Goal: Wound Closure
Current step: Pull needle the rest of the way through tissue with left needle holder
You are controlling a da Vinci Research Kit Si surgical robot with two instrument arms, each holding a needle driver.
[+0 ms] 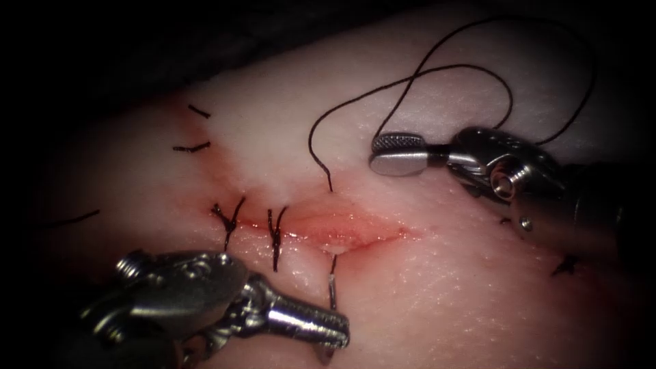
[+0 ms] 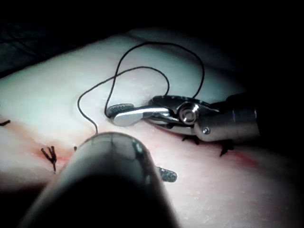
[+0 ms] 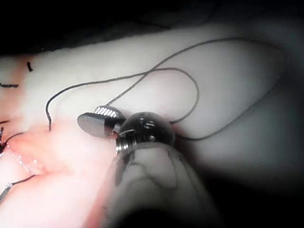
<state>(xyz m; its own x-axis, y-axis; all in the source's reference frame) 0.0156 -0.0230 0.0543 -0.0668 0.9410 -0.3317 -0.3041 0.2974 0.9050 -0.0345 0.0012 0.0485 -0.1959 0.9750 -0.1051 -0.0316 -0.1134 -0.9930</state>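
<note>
The cut (image 1: pixel 355 236) runs across the tissue (image 1: pixel 444 301); two knotted stitches (image 1: pixel 275 236) close its left part. The needle (image 1: pixel 332 292) stands out of the tissue at the near edge, by the open middle of the cut. My left tool (image 1: pixel 331 335) is shut on the needle's outer part, and its jaw tip (image 2: pixel 167 175) pokes past the shaft. The thread (image 1: pixel 321 123) enters the tissue at the far edge and loops widely behind the right tool. My right tool (image 1: pixel 383 154) (image 2: pixel 114 113) (image 3: pixel 95 118) hovers over the far side with jaws a little open; a strand reaches their tip.
Red fluid (image 1: pixel 321 225) wets the open part of the cut. Cut thread ends lie at the far left (image 1: pixel 191 147), at the left edge (image 1: pixel 72 220) and to the right under the right tool (image 1: pixel 566 265). The left tool's shaft (image 2: pixel 104 190) covers the near tissue.
</note>
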